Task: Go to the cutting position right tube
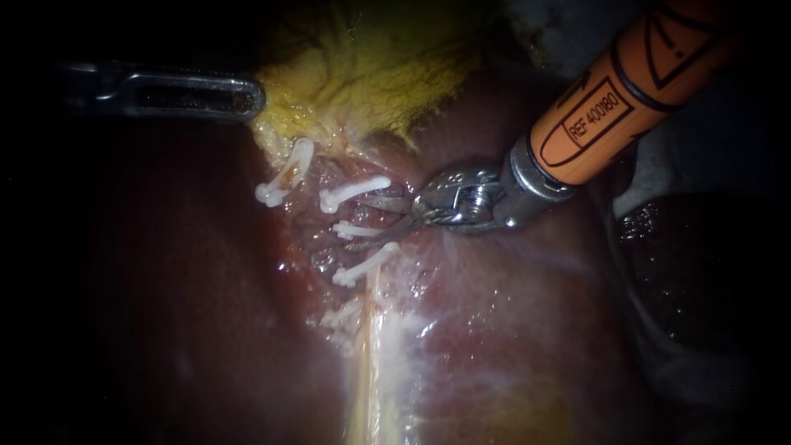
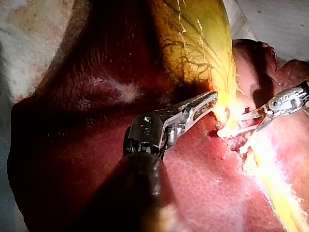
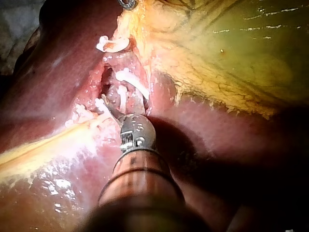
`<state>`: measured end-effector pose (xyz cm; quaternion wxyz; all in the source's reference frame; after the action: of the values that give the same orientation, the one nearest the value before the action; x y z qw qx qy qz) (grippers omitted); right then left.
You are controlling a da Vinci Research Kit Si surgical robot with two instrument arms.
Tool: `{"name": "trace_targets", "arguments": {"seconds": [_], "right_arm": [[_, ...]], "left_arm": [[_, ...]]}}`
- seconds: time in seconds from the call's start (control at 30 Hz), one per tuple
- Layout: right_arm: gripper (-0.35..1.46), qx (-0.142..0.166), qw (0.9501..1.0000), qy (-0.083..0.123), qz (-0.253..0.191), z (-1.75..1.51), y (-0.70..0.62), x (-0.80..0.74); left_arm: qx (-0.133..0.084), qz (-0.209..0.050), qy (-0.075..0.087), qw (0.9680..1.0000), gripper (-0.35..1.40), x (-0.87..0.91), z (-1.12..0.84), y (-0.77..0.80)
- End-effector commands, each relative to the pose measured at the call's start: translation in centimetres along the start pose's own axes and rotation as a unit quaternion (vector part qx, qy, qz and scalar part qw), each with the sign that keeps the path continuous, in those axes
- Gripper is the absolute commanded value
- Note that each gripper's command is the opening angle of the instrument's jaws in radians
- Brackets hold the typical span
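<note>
Yellow-green gallbladder [image 1: 371,74] against dark red liver [image 1: 165,313]

Your right instrument [image 1: 375,222] was polished metal; beside it, clips [image 1: 354,194] looked matt white plastic; liver [image 1: 511,330] and gallbladder [image 1: 371,74] glistened wet.

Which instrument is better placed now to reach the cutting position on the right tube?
Right. The right instrument has its open tip among the clips; the left instrument lies apart from them, up at the gallbladder.
</note>
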<state>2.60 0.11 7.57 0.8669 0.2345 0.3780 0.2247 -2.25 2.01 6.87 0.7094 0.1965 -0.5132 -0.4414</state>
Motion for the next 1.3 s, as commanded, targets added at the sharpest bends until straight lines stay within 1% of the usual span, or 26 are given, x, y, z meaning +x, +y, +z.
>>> {"name": "trace_targets", "arguments": {"seconds": [0.03, 0.23, 0.37, 0.5, 0.57, 0.6, 0.63, 0.73, 0.83, 0.97, 1.07, 1.3], "right_arm": [[0.91, 0.000, 1.0000, 0.000, -0.001, 0.00, -0.01, 0.00], [0.91, 0.001, 1.0000, 0.003, -0.004, -0.01, -0.05, 0.01], [0.91, 0.017, 0.9998, 0.009, -0.003, 0.00, -0.05, 0.02], [0.91, 0.037, 0.9992, 0.017, -0.005, 0.01, -0.03, 0.01], [0.91, 0.057, 0.9981, 0.023, -0.004, 0.01, -0.01, 0.01], [0.91, 0.069, 0.9973, 0.027, -0.004, 0.01, -0.01, 0.00], [0.91, 0.093, 0.9952, 0.030, -0.006, 0.01, -0.01, 0.00], [0.91, 0.125, 0.9912, 0.042, -0.014, 0.00, -0.01, 0.00], [0.91, 0.141, 0.9884, 0.049, -0.024, -0.01, -0.01, 0.00], [0.91, 0.168, 0.9829, 0.061, -0.042, -0.04, -0.03, 0.00], [0.91, 0.184, 0.9794, 0.066, -0.051, -0.07, -0.05, 0.02], [0.91, 0.216, 0.9715, 0.080, -0.054, -0.18, -0.10, 0.10]], "left_arm": [[0.000, 0.000, 0.000, 1.0000, -0.35, 0.00, 0.00, 0.00], [0.000, 0.000, 0.000, 1.0000, -0.35, 0.00, 0.00, 0.00], [0.000, 0.000, 0.000, 1.0000, -0.35, 0.00, 0.00, 0.00], [0.000, 0.000, 0.000, 1.0000, -0.35, 0.00, 0.00, 0.00], [0.000, 0.000, 0.000, 1.0000, -0.35, 0.00, 0.00, 0.00], [0.000, 0.000, 0.000, 1.0000, -0.35, 0.00, 0.00, 0.00], [0.000, 0.000, 0.000, 1.0000, -0.35, 0.00, 0.00, 0.00], [0.000, 0.000, 0.000, 1.0000, -0.35, 0.00, 0.00, 0.00], [0.000, 0.000, 0.000, 1.0000, -0.35, 0.00, 0.00, 0.00], [0.000, 0.000, 0.000, 1.0000, -0.35, 0.00, 0.00, 0.00], [0.000, 0.000, 0.000, 1.0000, -0.35, 0.00, 0.00, 0.00], [0.000, 0.000, 0.000, 1.0000, -0.35, 0.00, 0.00, 0.00]]}}
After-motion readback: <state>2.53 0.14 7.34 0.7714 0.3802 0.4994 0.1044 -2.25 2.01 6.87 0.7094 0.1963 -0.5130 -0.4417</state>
